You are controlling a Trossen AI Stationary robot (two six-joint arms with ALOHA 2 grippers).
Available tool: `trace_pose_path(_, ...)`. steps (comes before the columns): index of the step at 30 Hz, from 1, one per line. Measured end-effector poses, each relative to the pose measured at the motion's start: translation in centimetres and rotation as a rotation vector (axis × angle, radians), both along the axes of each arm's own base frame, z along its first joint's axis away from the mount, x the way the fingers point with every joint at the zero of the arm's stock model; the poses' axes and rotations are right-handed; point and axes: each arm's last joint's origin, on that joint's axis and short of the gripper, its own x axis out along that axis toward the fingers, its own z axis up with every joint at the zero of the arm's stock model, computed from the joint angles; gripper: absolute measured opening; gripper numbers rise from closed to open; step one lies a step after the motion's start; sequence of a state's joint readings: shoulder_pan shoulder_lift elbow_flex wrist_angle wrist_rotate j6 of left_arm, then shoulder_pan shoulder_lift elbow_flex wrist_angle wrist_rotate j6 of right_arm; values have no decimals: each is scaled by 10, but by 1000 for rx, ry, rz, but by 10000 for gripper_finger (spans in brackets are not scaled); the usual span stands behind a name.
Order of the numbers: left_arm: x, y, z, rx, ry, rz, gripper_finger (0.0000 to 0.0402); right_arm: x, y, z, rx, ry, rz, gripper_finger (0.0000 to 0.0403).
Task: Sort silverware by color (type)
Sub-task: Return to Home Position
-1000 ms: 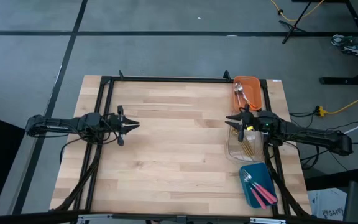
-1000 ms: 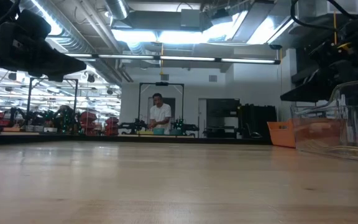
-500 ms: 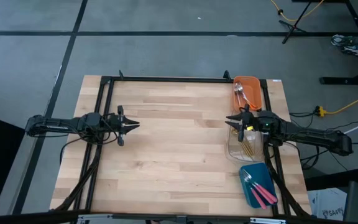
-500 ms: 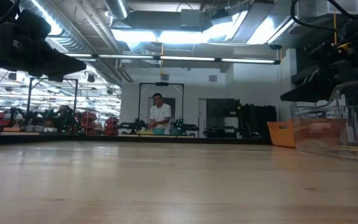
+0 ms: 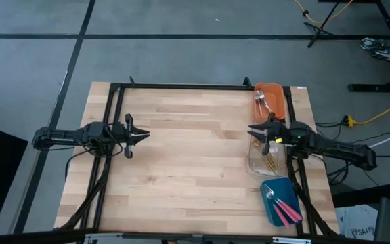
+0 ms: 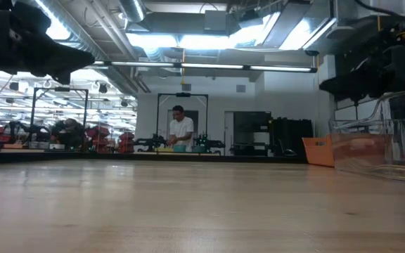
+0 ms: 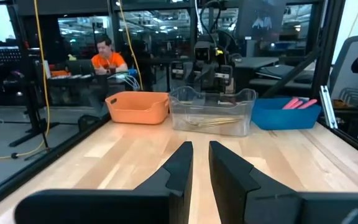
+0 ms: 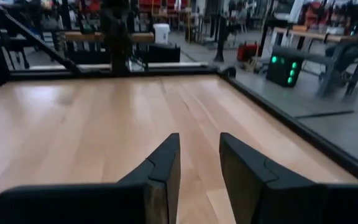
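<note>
**A:** Where do your end effectors sit?

**B:** My left end effector [image 5: 143,134] hangs over the counter [image 5: 188,163] at centre left of the high view, pointing toward the right side. Its fingers stand a narrow gap apart with nothing between them. My right end effector [image 5: 251,129] is at centre right, above the upper edge of the clear bin [image 5: 254,166], pointing back toward the left one. Its fingers are apart too, a little wider, and empty.

**A:** And the silverware?

**B:** It lies in three bins lined up along the counter's right edge. The orange bin [image 5: 277,89], at upper right, holds the all-silver pieces [image 5: 261,103]. The clear bin below it holds the thin gold pieces [image 5: 269,160]. The blue bin [image 5: 270,207], at lower right, holds the pink-handled forks [image 5: 287,211], their silver heads toward the upper left.

**A:** Anything beyond the counter?

**B:** In the low view a person [image 6: 181,131] stands far back in the room, at the middle of the frame.
</note>
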State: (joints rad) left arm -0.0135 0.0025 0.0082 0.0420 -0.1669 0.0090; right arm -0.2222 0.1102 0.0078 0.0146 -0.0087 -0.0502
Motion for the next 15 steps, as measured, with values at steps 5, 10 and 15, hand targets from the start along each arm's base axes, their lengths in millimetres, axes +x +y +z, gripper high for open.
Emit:
trace_pose_path(5, 0, 0, 0, 0, 5, 3, 46, -4, 1, 6, -17, -74, 1, 99)
trace_pose_path(10, 0, 0, 0, 0, 4, 3, 46, -6, 1, 9, -26, -112, 0, 99)
trace_pose_path(15, 0, 0, 0, 0, 4, 4, 46, -6, 1, 9, -25, -109, 1, 99)
